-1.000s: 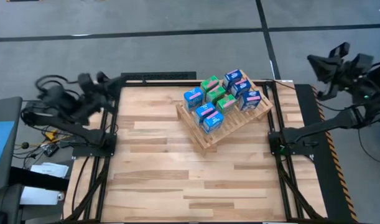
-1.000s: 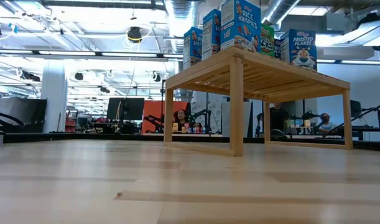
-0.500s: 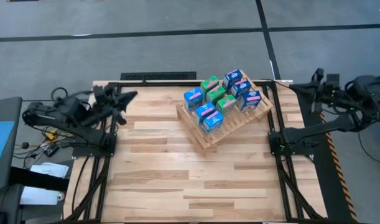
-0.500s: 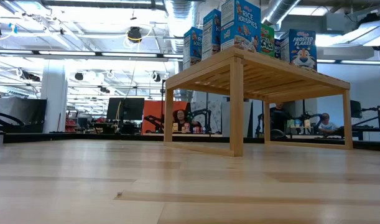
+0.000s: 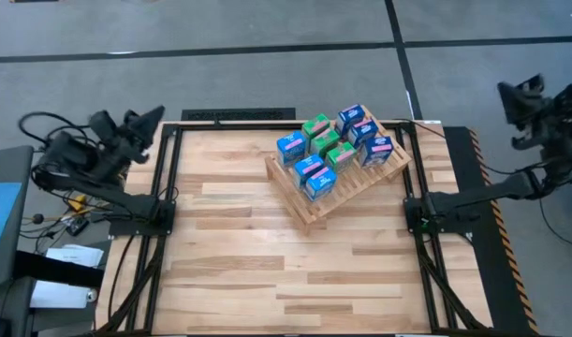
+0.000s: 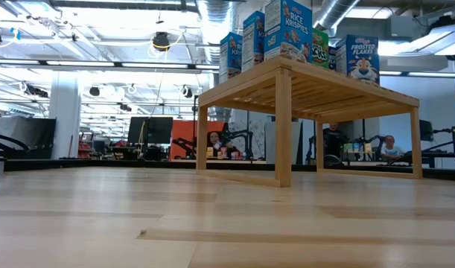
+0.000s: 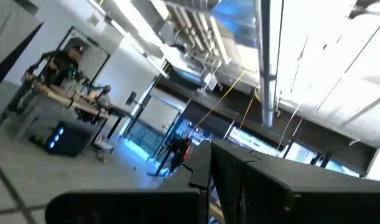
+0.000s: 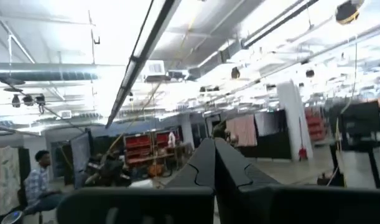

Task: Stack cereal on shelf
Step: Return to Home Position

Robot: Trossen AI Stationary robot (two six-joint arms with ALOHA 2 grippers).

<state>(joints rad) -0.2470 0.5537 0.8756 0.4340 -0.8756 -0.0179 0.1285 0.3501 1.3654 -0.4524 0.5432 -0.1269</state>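
The shelf, a light-wood slatted rack, stands on its legs at the table's far middle; the low view shows it as a small table. Several cereal boxes, blue and green, stand upright on its slats, and their printed fronts face the low view. My left gripper is shut and hangs raised beyond the table's far left corner. Its closed fingers point up into the room. My right gripper is shut and raised beyond the far right corner, its fingers also closed on nothing.
A black frame runs along the table's sides, with the arm bases on it. Cables and boxes lie left of the table. Bare planks cover the near half. People sit in the room behind.
In the last half second both grippers have drawn back from over the table's far corners, the left toward the left edge and the right toward the right edge, and now stand outside the frame. Both stayed shut. Shelf and cereal boxes have kept still.
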